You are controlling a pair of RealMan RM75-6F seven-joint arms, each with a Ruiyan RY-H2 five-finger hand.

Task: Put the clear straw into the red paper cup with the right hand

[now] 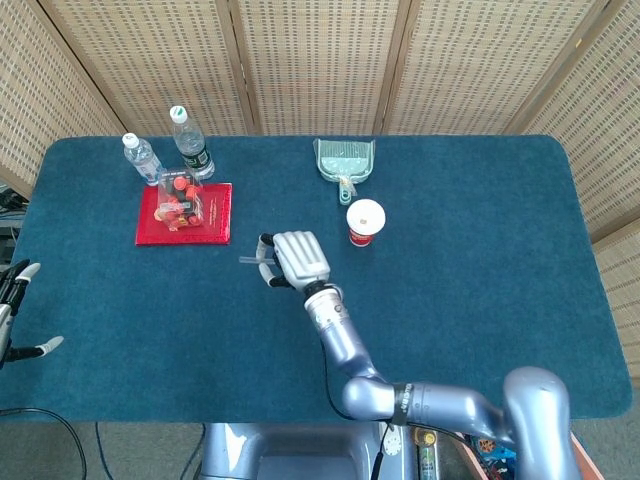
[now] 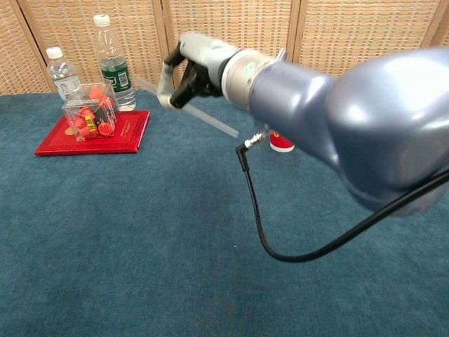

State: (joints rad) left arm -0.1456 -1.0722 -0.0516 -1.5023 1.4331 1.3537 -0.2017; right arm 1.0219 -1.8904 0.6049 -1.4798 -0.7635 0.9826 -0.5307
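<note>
My right hand (image 1: 295, 258) is raised above the table, left of the red paper cup (image 1: 365, 222), and grips the clear straw (image 2: 210, 119). In the chest view the right hand (image 2: 193, 67) is high and close to the camera, and the straw slants down to the right out of its fist. A short end of the straw (image 1: 248, 260) sticks out to the hand's left. The cup stands upright with its white lid on; from the chest only a strip of its red base (image 2: 282, 143) shows behind my forearm. My left hand (image 1: 18, 305) shows at the far left edge, fingers apart, holding nothing.
Two water bottles (image 1: 190, 142) stand at the back left beside a red tray (image 1: 215, 215) carrying a clear box of orange-red pieces (image 1: 181, 197). A green dustpan (image 1: 346, 161) lies behind the cup. A black cable (image 2: 256, 210) hangs from my right arm.
</note>
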